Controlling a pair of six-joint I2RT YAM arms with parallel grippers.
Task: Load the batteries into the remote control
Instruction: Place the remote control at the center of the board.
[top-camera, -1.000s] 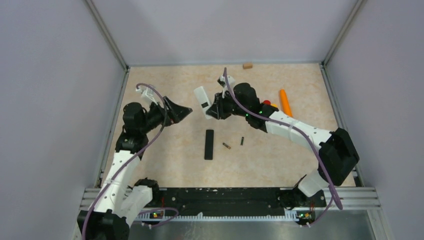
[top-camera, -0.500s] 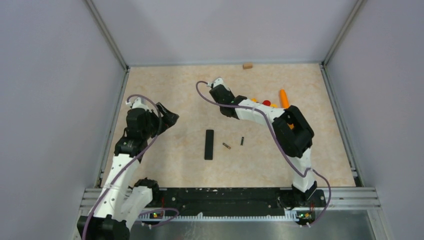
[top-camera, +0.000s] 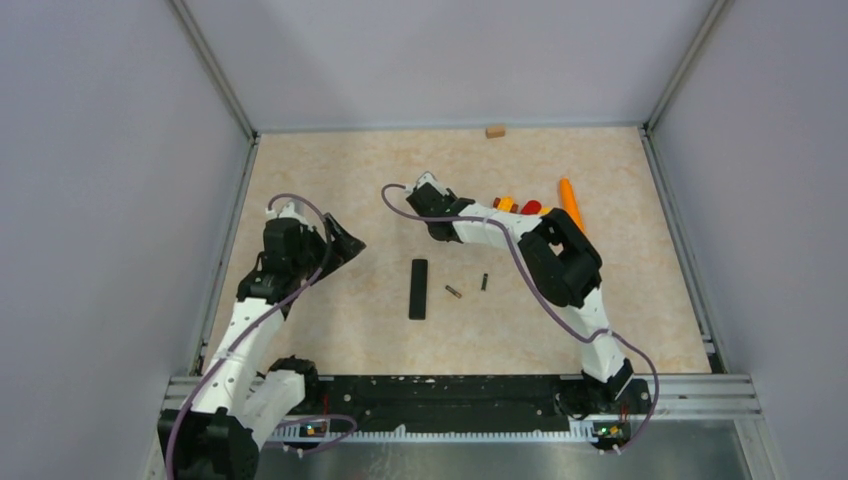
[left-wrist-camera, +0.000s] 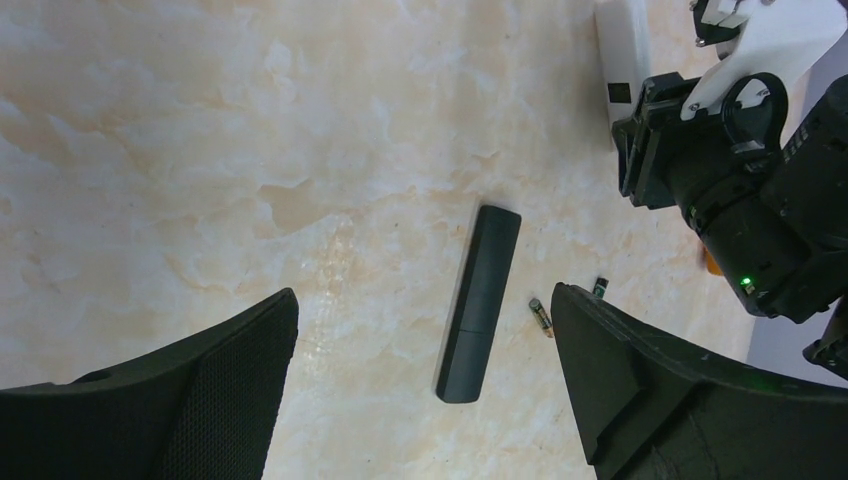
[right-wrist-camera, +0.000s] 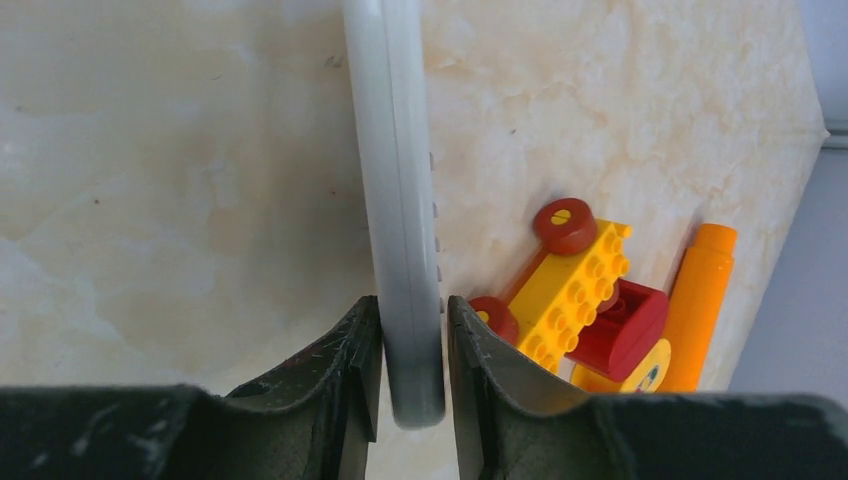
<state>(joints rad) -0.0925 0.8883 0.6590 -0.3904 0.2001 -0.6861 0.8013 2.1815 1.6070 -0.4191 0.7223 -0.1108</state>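
Two batteries (top-camera: 454, 293) lying loose, right pincer (right-wrist-camera: 412, 310) pinching white remote (right-wrist-camera: 395, 150), left pincer (left-wrist-camera: 422, 300) spread

Tabletop (top-camera: 340, 165): cream-beige with tan marbled veining.
Remote control (right-wrist-camera: 395, 200): white to pale grey casing, no pattern visible.
Slim bar (top-camera: 418, 288): matte black throughout.
Batteries: gold-and-dark battery (left-wrist-camera: 540, 316); dark battery (left-wrist-camera: 600, 288).
Toy vehicle (right-wrist-camera: 575, 290): yellow studded bricks, red wheels with yellow hubs, one red block.
Carrot-shaped cone (top-camera: 570, 203): plain orange.
Small block (top-camera: 494, 130) at the far edge: tan.
Left end effector (left-wrist-camera: 425, 298) and right end effector (right-wrist-camera: 412, 310): black; the right's fingers (right-wrist-camera: 355, 350) show pale scuffing.
Arm links (top-camera: 240, 330): white, with black joints.
Enclosure walls (top-camera: 100, 200): pale lilac-grey.
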